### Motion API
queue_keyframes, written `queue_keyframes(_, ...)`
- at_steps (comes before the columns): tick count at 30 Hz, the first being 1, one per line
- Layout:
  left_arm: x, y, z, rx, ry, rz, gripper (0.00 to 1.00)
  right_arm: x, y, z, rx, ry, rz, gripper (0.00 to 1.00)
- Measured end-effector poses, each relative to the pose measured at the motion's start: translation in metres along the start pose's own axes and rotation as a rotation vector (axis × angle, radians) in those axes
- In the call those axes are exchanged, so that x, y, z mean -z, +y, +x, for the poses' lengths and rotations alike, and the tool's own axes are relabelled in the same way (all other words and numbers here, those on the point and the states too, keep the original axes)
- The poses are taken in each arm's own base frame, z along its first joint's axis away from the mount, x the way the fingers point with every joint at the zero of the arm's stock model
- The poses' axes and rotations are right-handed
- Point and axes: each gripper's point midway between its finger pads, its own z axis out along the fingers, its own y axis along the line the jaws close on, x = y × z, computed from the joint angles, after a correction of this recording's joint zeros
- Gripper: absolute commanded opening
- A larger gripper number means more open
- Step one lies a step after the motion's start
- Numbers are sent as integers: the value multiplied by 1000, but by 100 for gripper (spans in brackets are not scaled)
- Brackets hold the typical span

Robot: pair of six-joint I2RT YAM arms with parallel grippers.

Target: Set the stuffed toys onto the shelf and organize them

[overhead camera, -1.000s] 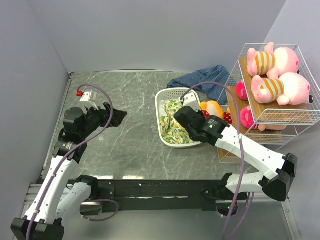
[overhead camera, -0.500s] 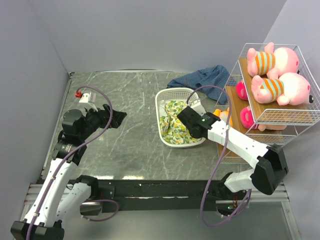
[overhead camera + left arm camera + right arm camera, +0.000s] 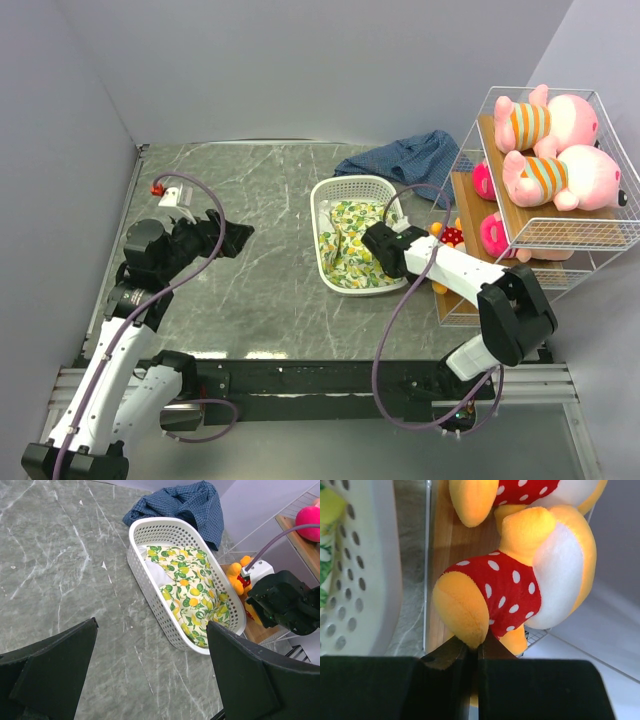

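Moved since a second ago: our right arm has drawn its elbow in toward the table. The held bear was then up beside the rim of the basket. It is now down at the lowest plank of the shelf. Our left arm has barely shifted, and everything else lies as it did.

We count six stuffed toys. Two pink pigs in orange-striped shirts lie side by side on the top tier, the far pig and the near pig. Two pink dolls sit on the tier below, the far doll and the near doll, both partly hidden by the top tier. Two yellow-orange bears in white-spotted red are at the bottom: the held bear and, just beyond it, the second bear.

The right gripper is pinched on the held bear's orange foot, its fingers almost together. The left gripper hangs over the table well left of the basket, fingers spread wide — released.

We also count one white slotted basket and one lemon-print cloth bunched inside it. One blue checked cloth lies crumpled on the table behind the basket, reaching toward the shelf.
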Motion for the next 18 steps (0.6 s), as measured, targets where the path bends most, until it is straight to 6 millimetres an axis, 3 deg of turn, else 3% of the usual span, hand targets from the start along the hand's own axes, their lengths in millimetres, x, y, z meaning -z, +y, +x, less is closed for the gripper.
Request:
queue_keyframes(16, 0, -5, 1, 5, 1, 29, 96, -7, -5, 7, -9, 28, 29, 7)
queue_keyframes(18, 0, -6, 1, 7, 1, 34, 97, -7, -5, 8, -6, 30, 30, 12)
